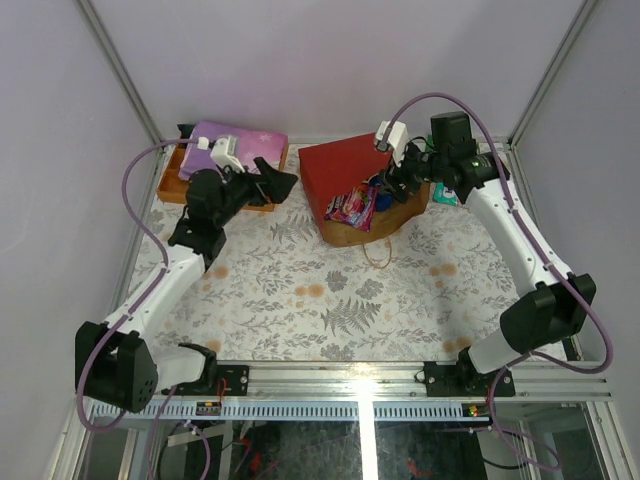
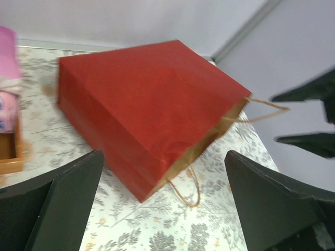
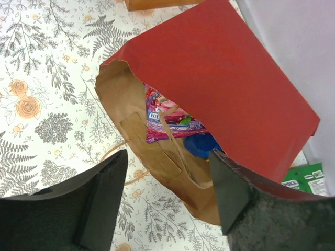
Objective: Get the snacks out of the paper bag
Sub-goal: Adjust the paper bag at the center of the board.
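Observation:
The red paper bag (image 1: pixel 345 170) (image 2: pixel 152 99) (image 3: pixel 225 78) lies on its side at the back middle of the table, its brown mouth facing the near right. A purple snack packet (image 1: pixel 352 207) (image 3: pixel 170 117) pokes out of the mouth, with a blue packet (image 3: pixel 201 145) behind it. A green pack (image 1: pixel 445 196) (image 3: pixel 306 178) lies on the table to the right of the bag. My right gripper (image 1: pixel 392 185) (image 3: pixel 167 157) is at the mouth, jaws apart on either side of the bag's upper cord handle. To the left of the bag my left gripper (image 1: pixel 280 190) (image 2: pixel 163 157) hangs wide open, holding nothing.
An orange wooden tray (image 1: pixel 175 185) (image 2: pixel 10 157) sits at the back left with a pink-purple folded cloth (image 1: pixel 245 142) on it, close behind the left gripper. Enclosure walls stand at the back and both sides. The tabletop has a floral cloth (image 1: pixel 330 300).

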